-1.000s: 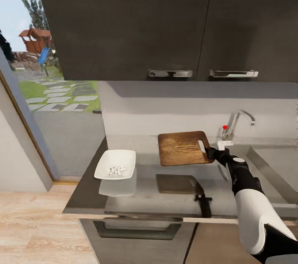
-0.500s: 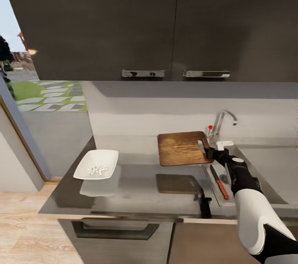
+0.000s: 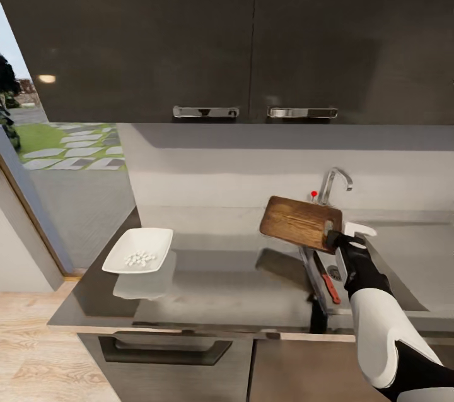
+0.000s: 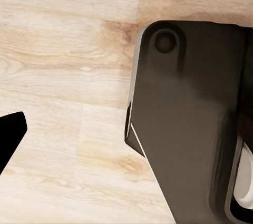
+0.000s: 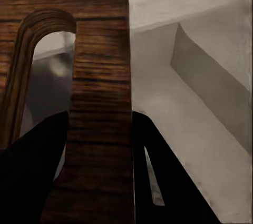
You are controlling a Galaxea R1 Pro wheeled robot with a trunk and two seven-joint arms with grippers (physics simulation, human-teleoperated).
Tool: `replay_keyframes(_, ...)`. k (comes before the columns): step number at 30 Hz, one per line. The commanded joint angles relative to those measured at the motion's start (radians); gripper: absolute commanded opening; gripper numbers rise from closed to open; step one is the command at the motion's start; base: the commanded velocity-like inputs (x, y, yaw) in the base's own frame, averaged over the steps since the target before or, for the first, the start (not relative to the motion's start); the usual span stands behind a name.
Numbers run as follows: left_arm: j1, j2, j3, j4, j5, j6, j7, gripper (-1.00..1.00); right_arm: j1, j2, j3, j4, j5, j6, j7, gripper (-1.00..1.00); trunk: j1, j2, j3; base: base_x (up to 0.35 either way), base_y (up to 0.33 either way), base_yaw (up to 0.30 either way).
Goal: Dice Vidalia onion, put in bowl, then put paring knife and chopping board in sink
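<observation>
A: Chopping board (image 3: 301, 223) is held clear of the table (image 3: 208, 291), tilted, gripped at the end nearest the tap (image 3: 333, 183) by the right pincer (image 3: 334, 239). In the right wrist view the two dark fingers (image 5: 37, 171) are closed on either side of the wooden strip beside the handle slot, so the board (image 5: 100, 97) is pinched at one end only.

B: Risk noted: a long overhang away from the tap. With a grip on a narrow strip, the board could pivot or slip out between the fingers before the sink (image 3: 403, 263) is reached.

A: Agreed. Paring knife (image 3: 326, 281) is already lying in the sink, just below the board's held end. If the board is dropped rather than lowered, the knife may be struck or knocked about.

B: The tap is close behind the board as well. A swing toward the basin could clip it, judged from the head view.

A: Bowl (image 3: 139, 250) is seen on the table, well away from the tap, with white diced pieces (image 3: 140, 258) inside. No threat there.

B: Left pincer?

A: Its opening cannot be told. The left wrist view gives the wooden floor (image 4: 63, 76) and a dark part of the robot's base (image 4: 190, 118); one dark tip (image 4: 10, 134) is seen at the edge, nothing held that can be made out.
</observation>
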Motion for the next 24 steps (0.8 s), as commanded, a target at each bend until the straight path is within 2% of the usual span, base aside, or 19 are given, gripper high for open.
replay_keyframes(1,0.000,0.001,-0.009,-0.002,0.007,-0.001,0.008,1.00,-0.001,0.010,0.000,0.007,-0.044,0.010,-0.048,-1.00,0.001,-0.002,-0.002,0.000,0.000,0.000)
replay_keyframes(3,0.000,0.001,-0.009,-0.002,0.007,-0.001,0.008,1.00,-0.001,0.026,0.000,0.023,-0.117,0.011,-0.141,-1.00,0.001,-0.002,-0.002,0.000,0.000,0.000)
replay_keyframes(5,0.000,0.001,-0.009,-0.002,0.007,-0.001,0.008,1.00,-0.001,0.035,0.000,0.029,-0.210,0.009,-0.249,-1.00,0.001,-0.002,-0.002,0.000,0.000,0.000)
replay_keyframes(8,0.000,0.001,-0.009,0.003,0.007,0.000,0.008,1.00,-0.001,0.038,0.002,0.030,-0.305,0.005,-0.365,-1.00,0.001,-0.002,-0.002,0.000,0.000,0.000)
replay_keyframes(13,0.000,0.001,-0.009,0.007,0.006,-0.001,0.008,1.00,-0.001,0.043,-0.003,0.018,-0.354,-0.013,-0.562,-1.00,0.001,-0.002,-0.002,0.000,0.000,0.000)
replay_keyframes(17,0.000,0.001,-0.010,0.007,0.006,-0.002,0.007,1.00,-0.002,0.046,-0.003,-0.053,-0.370,-0.012,-0.733,-1.00,0.001,-0.002,-0.002,0.000,0.000,0.000)
replay_keyframes(20,0.000,0.001,-0.011,0.008,0.006,-0.002,0.006,1.00,-0.003,0.064,-0.001,-0.127,-0.372,-0.004,-0.872,-1.00,0.001,-0.002,-0.002,0.000,0.000,0.000)
replay_keyframes(22,0.000,0.000,-0.011,0.008,0.006,-0.002,0.007,1.00,-0.004,0.072,0.000,-0.143,-0.380,0.002,-0.920,-1.00,0.001,-0.002,-0.002,0.000,0.000,0.000)
replay_keyframes(24,0.000,0.000,-0.011,0.008,0.006,-0.001,0.008,1.00,-0.005,0.091,0.001,-0.149,-0.421,0.006,-0.971,-1.00,0.001,-0.002,-0.002,0.000,0.000,0.000)
